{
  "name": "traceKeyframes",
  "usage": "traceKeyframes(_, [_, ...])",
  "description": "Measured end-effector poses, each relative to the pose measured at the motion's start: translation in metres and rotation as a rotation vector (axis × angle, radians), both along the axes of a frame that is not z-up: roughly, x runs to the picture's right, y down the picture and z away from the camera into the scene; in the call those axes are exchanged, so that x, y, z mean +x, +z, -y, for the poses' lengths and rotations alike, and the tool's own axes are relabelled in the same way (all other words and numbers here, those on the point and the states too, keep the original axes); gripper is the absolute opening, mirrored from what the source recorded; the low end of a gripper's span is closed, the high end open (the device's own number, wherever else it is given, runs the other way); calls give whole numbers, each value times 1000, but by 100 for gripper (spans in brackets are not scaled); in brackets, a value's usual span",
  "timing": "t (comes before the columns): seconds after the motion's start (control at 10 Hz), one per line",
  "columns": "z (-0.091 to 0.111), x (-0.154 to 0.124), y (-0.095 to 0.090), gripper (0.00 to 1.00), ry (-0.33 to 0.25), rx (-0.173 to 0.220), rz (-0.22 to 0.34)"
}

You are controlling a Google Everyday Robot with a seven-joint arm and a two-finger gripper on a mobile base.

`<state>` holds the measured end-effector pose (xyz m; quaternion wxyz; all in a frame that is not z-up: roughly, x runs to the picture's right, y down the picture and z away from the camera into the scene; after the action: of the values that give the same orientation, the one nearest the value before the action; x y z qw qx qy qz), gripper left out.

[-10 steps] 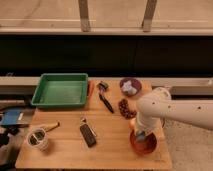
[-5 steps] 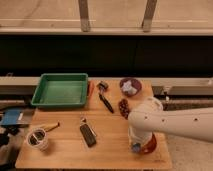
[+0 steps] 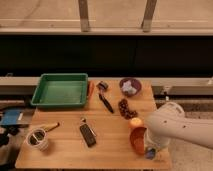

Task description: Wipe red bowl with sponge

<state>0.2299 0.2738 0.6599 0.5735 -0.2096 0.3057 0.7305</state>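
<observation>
One glossy round red bowl (image 3: 137, 139) at wooden table's (image 3: 65, 150) 5 o'clock, small blue sponge (image 3: 150, 154) at bowl's 4 o'clock, gripper (image 3: 152, 148) just above it under smooth white arm, grip cannot be told.

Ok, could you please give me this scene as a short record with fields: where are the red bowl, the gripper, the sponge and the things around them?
red bowl: near the front edge of the table, right side
gripper: low at the front right corner, under the arm, right beside the bowl
sponge: small bluish patch at the gripper's lower end; contact with the bowl cannot be told
orange fruit: just behind the bowl
purple bowl: back right, white contents
green tray: back left
</observation>
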Motion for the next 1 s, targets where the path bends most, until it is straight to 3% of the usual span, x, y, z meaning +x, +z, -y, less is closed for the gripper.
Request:
traceKeyframes(0.3, [34,11,23,0,-10,9,0])
traceKeyframes(0.6, [57,-18,42,0,-59,31,50])
traceKeyframes(0.8, [57,-33,40,0,-93,34,77])
traceKeyframes(1.0, [43,-53,29,0,-113,30,96])
